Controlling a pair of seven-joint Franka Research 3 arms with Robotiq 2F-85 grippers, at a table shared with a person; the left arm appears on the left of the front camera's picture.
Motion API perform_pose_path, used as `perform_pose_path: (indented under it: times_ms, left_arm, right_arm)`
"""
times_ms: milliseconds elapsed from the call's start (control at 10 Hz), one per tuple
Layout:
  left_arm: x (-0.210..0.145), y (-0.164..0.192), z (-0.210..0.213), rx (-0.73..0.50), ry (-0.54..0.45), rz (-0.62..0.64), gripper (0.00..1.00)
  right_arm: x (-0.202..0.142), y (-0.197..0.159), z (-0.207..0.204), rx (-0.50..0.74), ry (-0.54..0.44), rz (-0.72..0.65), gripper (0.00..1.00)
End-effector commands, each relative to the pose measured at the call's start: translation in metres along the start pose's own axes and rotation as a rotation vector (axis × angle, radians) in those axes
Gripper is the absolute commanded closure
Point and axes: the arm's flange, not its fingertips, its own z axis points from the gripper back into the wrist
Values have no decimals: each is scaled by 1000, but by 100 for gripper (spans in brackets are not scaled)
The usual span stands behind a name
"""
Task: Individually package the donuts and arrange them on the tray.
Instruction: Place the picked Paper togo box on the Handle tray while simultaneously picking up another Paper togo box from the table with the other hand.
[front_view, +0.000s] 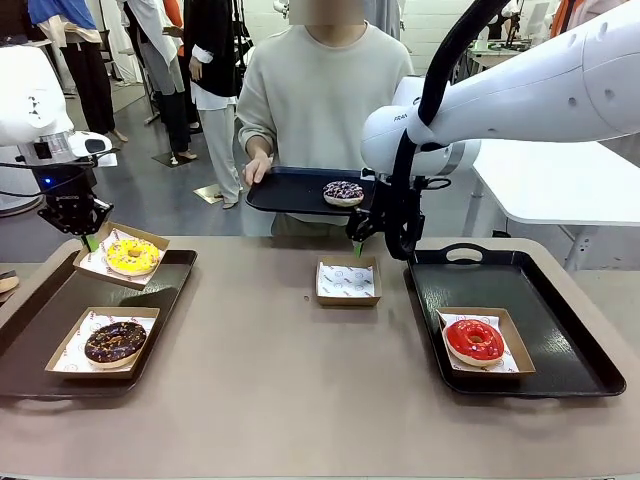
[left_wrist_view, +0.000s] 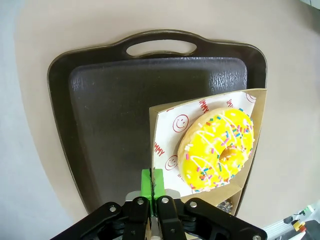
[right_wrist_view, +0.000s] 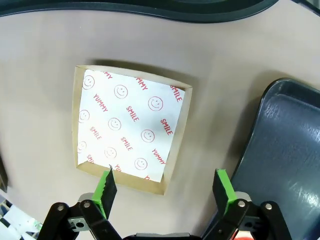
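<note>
My left gripper (left_wrist_view: 155, 187) is clamped on a corner of the box (front_view: 152, 238) carrying the yellow donut (left_wrist_view: 217, 150), sprinkled and white-drizzled. The box overhangs the left tray's (front_view: 30, 330) rim, with bare tray beside it. My right gripper (right_wrist_view: 165, 180) hangs with fingers apart over the empty box (right_wrist_view: 127, 125) mid-bench, with open bench around it. The chocolate donut (front_view: 115, 341) sits boxed nearer me, and the red donut (front_view: 474, 340) sits boxed on the right tray (front_view: 560, 340).
</note>
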Motion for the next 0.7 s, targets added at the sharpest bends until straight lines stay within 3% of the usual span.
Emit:
perform_pose_path:
  times_ms: [0,300,600]
  left_arm:
    - [-1,1,1,3,-2,0,99]
    - [9,-8,-5,-71,51,43,99]
    - [13,-13,-10,-68,74,64,99]
  right_arm:
    - [-4,-1,1,6,3,-6,0]
    - [-8,1,-12,-85,-31,-109,0]
    - [-13,1,-29,-73,-22,-170,0]
